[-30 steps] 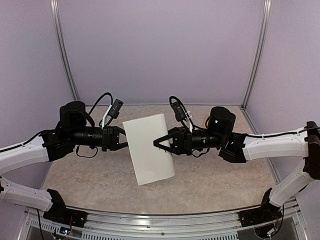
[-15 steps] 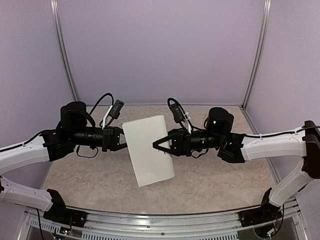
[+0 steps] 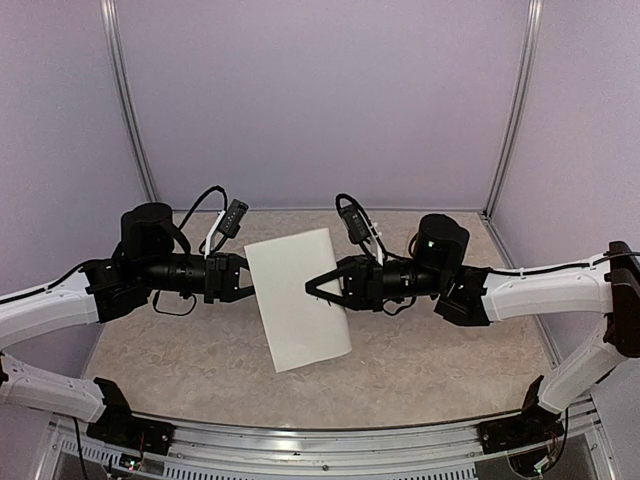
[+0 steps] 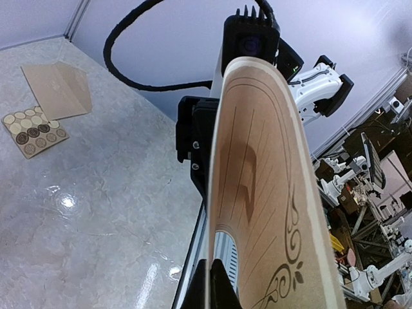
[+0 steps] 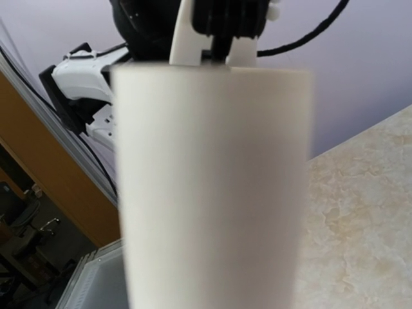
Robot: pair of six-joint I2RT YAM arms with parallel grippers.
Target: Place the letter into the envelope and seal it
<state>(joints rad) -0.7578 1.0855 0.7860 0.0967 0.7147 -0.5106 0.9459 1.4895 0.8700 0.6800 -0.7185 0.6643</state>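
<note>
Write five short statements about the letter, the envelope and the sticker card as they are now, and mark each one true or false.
1. The letter is held up in the air between the two arms. True.
2. The letter sits inside the envelope. False: the brown envelope lies on the table, apart from the raised letter.
3. The left pincer grips the letter's edge. True.
4. The sticker card lies on top of the envelope. False: it lies on the table beside it.
5. The letter's face with the dark ornamental border and ruled lines is turned to the left wrist camera. True.
</note>
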